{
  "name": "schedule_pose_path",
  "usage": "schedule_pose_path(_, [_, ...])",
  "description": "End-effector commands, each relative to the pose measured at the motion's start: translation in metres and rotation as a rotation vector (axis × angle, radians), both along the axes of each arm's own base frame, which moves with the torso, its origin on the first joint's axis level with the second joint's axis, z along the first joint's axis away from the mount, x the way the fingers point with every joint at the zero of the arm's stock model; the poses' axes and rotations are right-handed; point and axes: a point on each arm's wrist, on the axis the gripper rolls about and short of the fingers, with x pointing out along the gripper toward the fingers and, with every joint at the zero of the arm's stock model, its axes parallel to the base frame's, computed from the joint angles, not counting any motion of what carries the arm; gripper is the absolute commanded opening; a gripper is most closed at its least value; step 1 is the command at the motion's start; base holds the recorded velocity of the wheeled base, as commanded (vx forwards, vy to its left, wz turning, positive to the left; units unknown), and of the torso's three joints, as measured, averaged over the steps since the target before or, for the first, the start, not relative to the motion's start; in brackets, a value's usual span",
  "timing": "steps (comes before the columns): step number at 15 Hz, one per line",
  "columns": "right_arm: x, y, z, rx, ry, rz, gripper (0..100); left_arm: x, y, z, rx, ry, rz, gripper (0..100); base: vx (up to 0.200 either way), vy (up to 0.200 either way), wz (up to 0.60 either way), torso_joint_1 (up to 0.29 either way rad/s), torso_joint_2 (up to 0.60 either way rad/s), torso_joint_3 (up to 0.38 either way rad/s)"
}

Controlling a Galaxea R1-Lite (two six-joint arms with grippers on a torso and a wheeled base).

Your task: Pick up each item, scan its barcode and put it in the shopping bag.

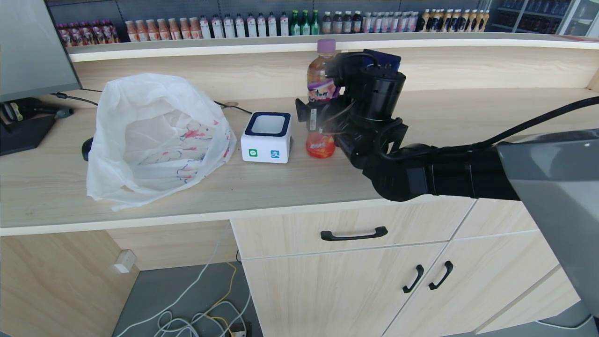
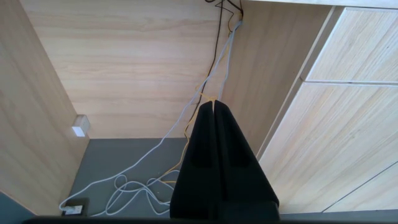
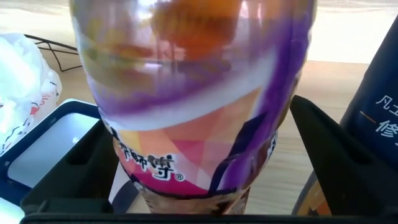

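Found upright in the right gripper (image 1: 323, 119), not yet pinched, at mid-body between its open black fingers: a clear plastic bottle of orange-pink drink with a purple cap and a purple-and-pink label (image 1: 320, 84). Located at three o'clock of the white cube scanner with a dark-blue-rimmed top window (image 1: 266, 137), just beside it, over the pale wooden counter (image 1: 281, 187). Cannot tell whether the base rests on the wood or hangs just clear. Noted at nine o'clock of the scanner: a crumpled white plastic shopping bag with red and blue print (image 1: 117, 154), mouth gaping open, well apart from the bottle with the scanner between. Noted at one o'clock behind the bottle: a dark blue box (image 1: 390, 58), near but not gripped. Found below counter level: the left gripper (image 2: 214, 107), fingers pressed together on nothing, pointing nearly level at the wooden panel under the counter. Judged as the scanning step, with the grasp still to be made and no presentation of the barcode yet. Judged for the next move: close the fingers on the bottle, lift clear, carry toward nine o'clock above the scanner window, turn the label until the barcode faces the glass. Cannot place the barcode from these views, so expect some rotation. Flagged as risks: slip or twist of the slick round wall in the pinch, and a knock against the scanner close by.
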Motion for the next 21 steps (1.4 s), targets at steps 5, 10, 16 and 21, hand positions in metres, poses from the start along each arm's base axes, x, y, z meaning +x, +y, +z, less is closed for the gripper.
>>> schedule_pose_path(5, [-0.001, 0.0, 0.001, 0.002, -0.003, 0.0, 0, 0.0, 0.0, 0.0, -0.001, 0.0, 0.0, 0, 0.0, 0.0, 0.0, 0.0, 0.0, 0.0])
schedule_pose_path(10, [-0.005, 0.003, 0.009, 0.016, -0.022, 0.011, 0, 0.0, 0.0, 0.0, -0.001, 0.0, 0.0, 0, 0.0, 0.0, 0.0, 0.0, 0.0, 0.0])
schedule_pose_path(16, [-0.028, 0.004, 0.038, 0.068, -0.093, 0.046, 0, 0.0, 0.0, 0.0, -0.001, 0.0, 0.0, 0, 0.0, 0.0, 0.0, 0.0, 0.0, 0.0])
schedule_pose_path(21, [-0.067, -0.014, 0.076, 0.101, -0.128, 0.075, 0, 0.0, 0.0, 0.0, -0.001, 0.0, 0.0, 0, 0.0, 0.0, 0.0, 0.0, 0.0, 0.0])
